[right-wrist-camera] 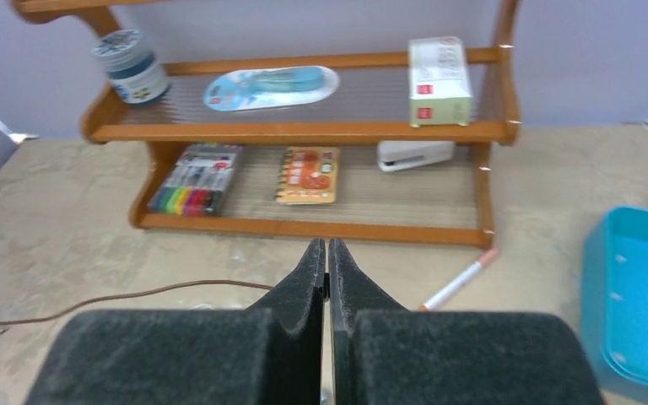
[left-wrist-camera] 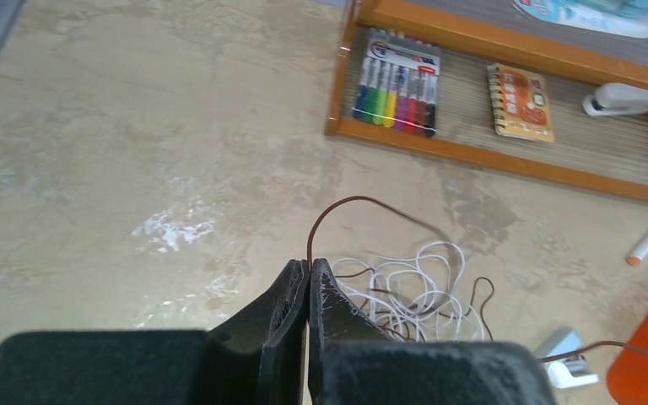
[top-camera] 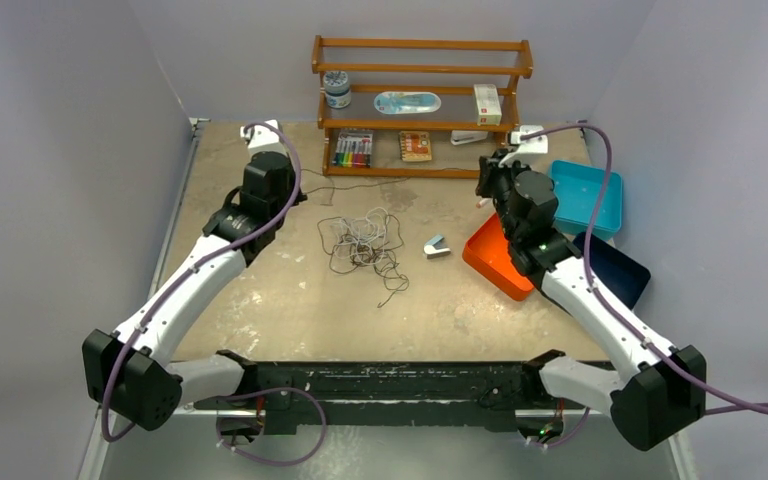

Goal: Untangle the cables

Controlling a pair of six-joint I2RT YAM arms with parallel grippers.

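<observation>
Cables [top-camera: 362, 243] centre frame, shelf rack [top-camera: 415, 70] behind at upper centre.
Small clip [top-camera: 437, 246], maybe a stapler, lies just right of the cables; tray [top-camera: 488, 255] right of that, bin [top-camera: 588, 195] behind the tray toward upper right.

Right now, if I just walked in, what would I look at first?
Probably the messy pile of white and dark cables in the middle of the table. Next, the left gripper to its left, pinched shut on one brown cable that arcs up from its tips. The bright orange tray on the right stands out too.
</observation>
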